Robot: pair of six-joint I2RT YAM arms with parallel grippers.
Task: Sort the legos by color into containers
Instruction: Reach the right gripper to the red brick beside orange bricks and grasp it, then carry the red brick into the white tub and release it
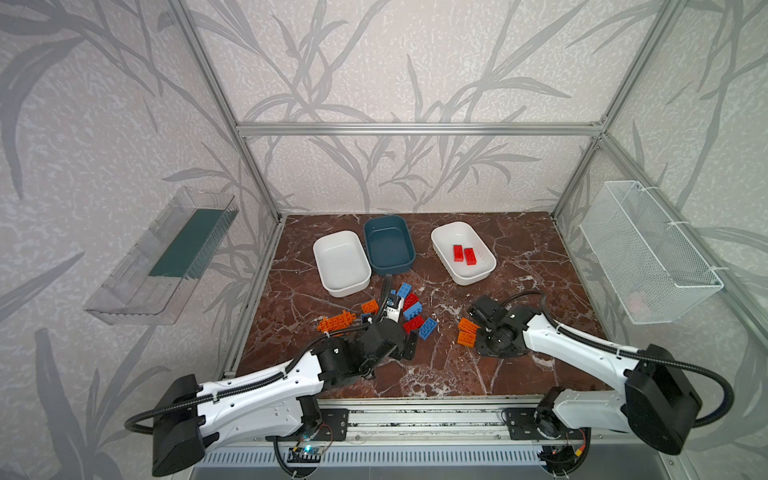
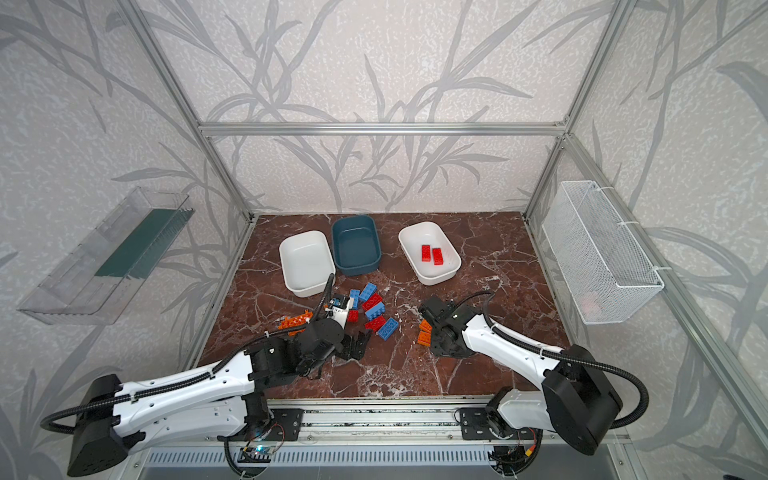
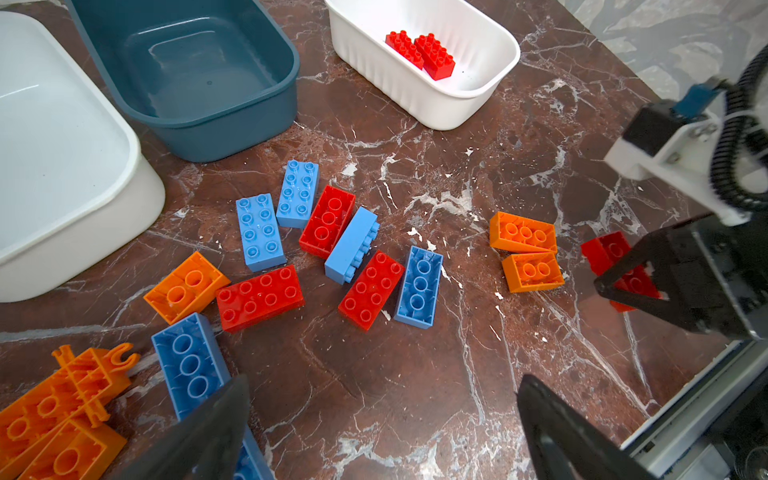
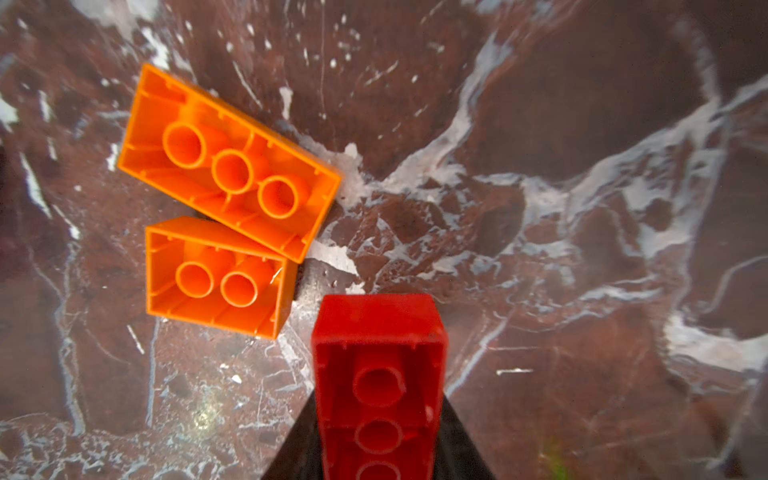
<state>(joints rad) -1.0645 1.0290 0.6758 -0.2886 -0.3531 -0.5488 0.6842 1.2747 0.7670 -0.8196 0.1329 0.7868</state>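
- Both wrist views show the grip. The right gripper (image 4: 376,444) is clamped on the long sides of one held red brick (image 4: 378,332), hollow side up. In both top views the wrist hides this brick. Whether it rests on the worktop (image 3: 415,166) or hangs clear of it cannot be told.
- Same views: a pair of orange bricks (image 4: 224,174), hollow sides up, touch each other just beside the held brick's end.
- Left wrist view: the left gripper (image 3: 380,415) is spread wide with nothing between its fingers, over bare marble near the heap.
- There are three containers at the far side. The left white tub (image 1: 340,266) and the teal tub (image 1: 388,245) sit side by side. The right white tub (image 1: 451,235) stands apart.
- Tubbed red bricks (image 1: 464,253): two, lying together in the right white tub.
- Loose heap, counted from the left wrist view: five blue bricks (image 3: 259,230), three loose red bricks (image 3: 259,297) and one lone orange brick (image 3: 187,286).
- An orange cluster (image 3: 62,407) is cut off by the picture's edge, so no count is possible. One blue brick runs under a left finger.
- In both top views the left arm covers part of the heap.
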